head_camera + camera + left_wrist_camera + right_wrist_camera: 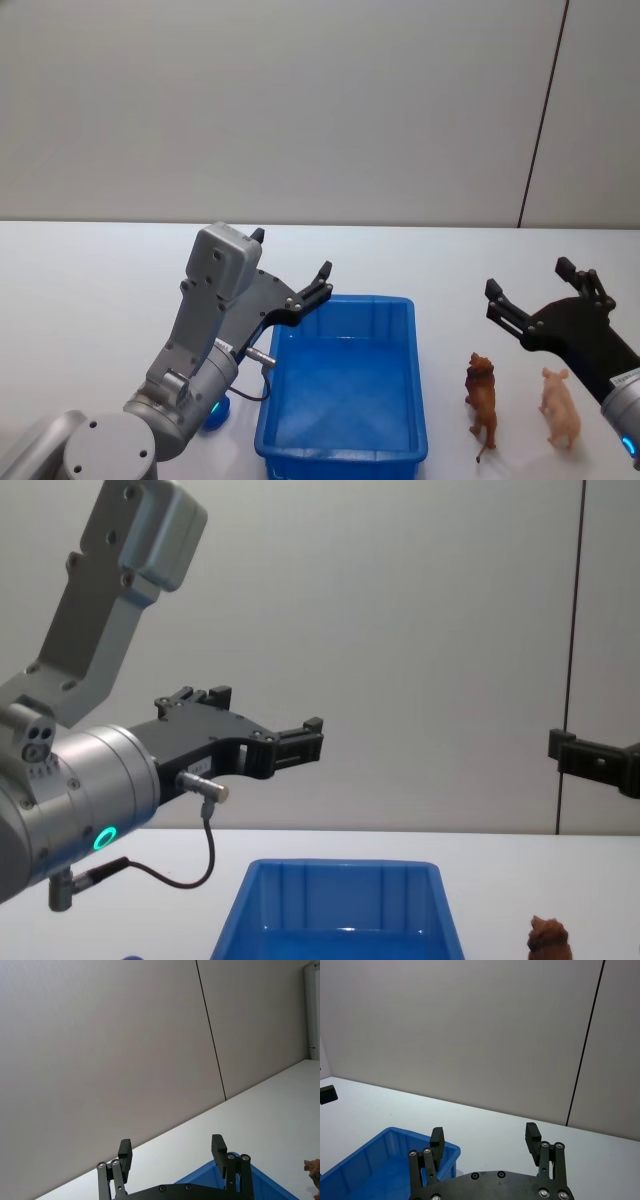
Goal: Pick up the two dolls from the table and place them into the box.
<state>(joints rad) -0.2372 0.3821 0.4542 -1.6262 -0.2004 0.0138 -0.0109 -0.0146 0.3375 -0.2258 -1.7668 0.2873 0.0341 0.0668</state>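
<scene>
Box (345,299): you see it on the white worktop (100,300), at the near edge, roughly centre. It is a bright blue rectangular plastic bin with a glossy inside, ribbed walls and a thick rim. Its long sides run near to far.

Brown doll (482,398): it stands upright on the worktop just right of the box, apart from its right wall. It is a dark reddish-brown, rough-textured, four-legged animal with a shaggy head and a thin tail hanging at the near end. The head points to the far side.

Pink doll (560,408): it stands upright further right, near the brown doll but not touching it. It is pale pink and pig-like, with small ears, and its head also points far. Both dolls are far smaller than the box, and both are outside it.

Left gripper (291,254): it is held in the air by the far-left corner of the box, well above the rim in the chest view. The black fingers are spread wide, with nothing between them.

Right gripper (529,277): it is raised over the worktop at the right, on the far side of the two dolls. In the head view its black palm shows just beyond the pink doll. The fingers are spread apart and released, touching neither doll.
</scene>
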